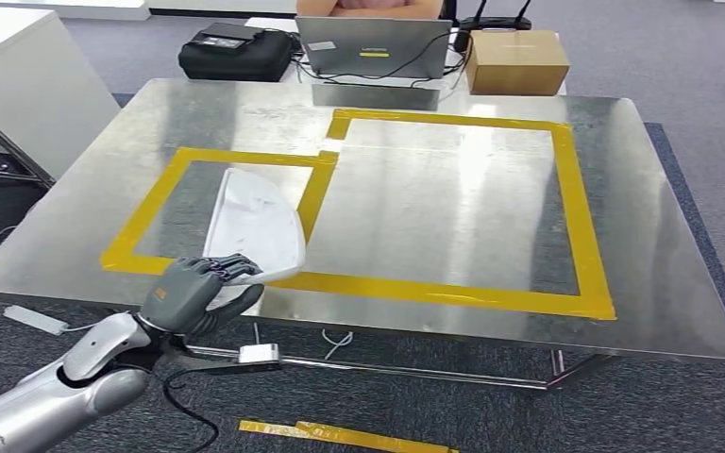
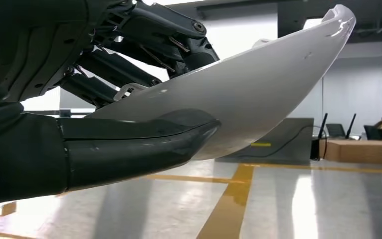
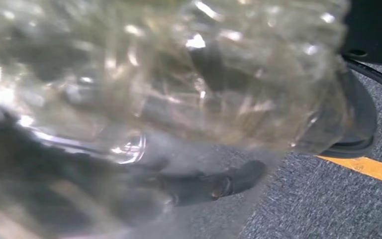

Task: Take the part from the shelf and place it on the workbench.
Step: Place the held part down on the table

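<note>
Dark fingers (image 2: 144, 47) above and thumb beneath clamp the white curved part (image 1: 257, 226); the left hand (image 1: 193, 293) holds it over the workbench (image 1: 434, 217)'s yellow tape frame (image 1: 585, 236). The left wrist view shows it raised. The right hand's state cannot be told: its view is blurred.

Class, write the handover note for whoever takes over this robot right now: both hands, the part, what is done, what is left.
Left hand grips the near end of the white curved plastic part.
The right wrist view is blurred, so the right hand's state cannot be told.
The part is over the smaller yellow tape rectangle on the shiny metal workbench; its far end is tilted up.
Done: part brought to the workbench.
Left: lower, release.
</note>
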`<state>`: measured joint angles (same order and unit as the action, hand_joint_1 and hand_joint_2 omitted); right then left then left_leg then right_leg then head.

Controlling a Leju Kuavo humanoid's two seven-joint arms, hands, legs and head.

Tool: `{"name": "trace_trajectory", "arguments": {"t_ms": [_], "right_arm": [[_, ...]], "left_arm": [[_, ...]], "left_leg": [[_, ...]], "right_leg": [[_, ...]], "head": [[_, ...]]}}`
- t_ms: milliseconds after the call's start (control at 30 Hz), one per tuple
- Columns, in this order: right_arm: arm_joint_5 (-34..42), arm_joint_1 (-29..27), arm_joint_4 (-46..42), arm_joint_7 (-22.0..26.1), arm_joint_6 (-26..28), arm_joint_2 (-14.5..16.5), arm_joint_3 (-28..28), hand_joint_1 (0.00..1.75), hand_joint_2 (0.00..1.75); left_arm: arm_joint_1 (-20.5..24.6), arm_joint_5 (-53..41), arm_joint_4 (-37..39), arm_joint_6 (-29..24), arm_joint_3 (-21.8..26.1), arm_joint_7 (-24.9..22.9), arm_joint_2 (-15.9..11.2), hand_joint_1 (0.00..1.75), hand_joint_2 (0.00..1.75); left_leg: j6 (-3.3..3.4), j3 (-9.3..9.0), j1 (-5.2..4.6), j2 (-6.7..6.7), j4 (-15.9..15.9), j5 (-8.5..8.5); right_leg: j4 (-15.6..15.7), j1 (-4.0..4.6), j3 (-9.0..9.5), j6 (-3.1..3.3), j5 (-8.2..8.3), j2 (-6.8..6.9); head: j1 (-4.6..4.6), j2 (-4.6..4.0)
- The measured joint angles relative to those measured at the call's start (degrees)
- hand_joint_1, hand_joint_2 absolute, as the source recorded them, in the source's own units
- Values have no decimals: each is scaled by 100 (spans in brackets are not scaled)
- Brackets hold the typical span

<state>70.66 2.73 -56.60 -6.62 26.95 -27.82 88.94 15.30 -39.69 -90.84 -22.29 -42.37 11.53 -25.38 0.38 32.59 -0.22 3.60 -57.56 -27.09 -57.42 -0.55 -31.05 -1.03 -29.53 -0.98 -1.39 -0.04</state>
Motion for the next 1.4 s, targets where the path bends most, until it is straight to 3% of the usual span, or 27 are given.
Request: {"name": "trace_trajectory", "arguments": {"t_ms": [467,900,1033,1400], "right_arm": [[418,-141,-459,0,576,-32,2,0,0],[1447,-287,-1128,2,1275,-117,2,0,0],[1483,-294,-1174,4,1282,-121,0,0,0],[1528,-307,-1363,4,1293,-175,0,0,0]], "left_arm": [[649,-572,1244,848,-360,-1152,510,175,175],[775,-1024,2280,1069,-168,-1647,748,175,175],[757,-1123,2421,1037,-137,-1653,802,0,175],[684,-1202,2473,883,2,-1642,786,0,175]], "left_leg": [[0,0,-1,-4,-2,0],[0,0,-1,-5,-1,0],[1,0,-1,-6,-2,0],[1,-1,-2,-5,-2,0]], "right_leg": [[0,-2,1,-1,1,-5],[0,-1,2,-1,1,-8],[0,-1,4,-1,1,-7],[0,-2,5,-2,1,-7]], "head": [[1,0],[1,0],[1,0],[0,0]]}}
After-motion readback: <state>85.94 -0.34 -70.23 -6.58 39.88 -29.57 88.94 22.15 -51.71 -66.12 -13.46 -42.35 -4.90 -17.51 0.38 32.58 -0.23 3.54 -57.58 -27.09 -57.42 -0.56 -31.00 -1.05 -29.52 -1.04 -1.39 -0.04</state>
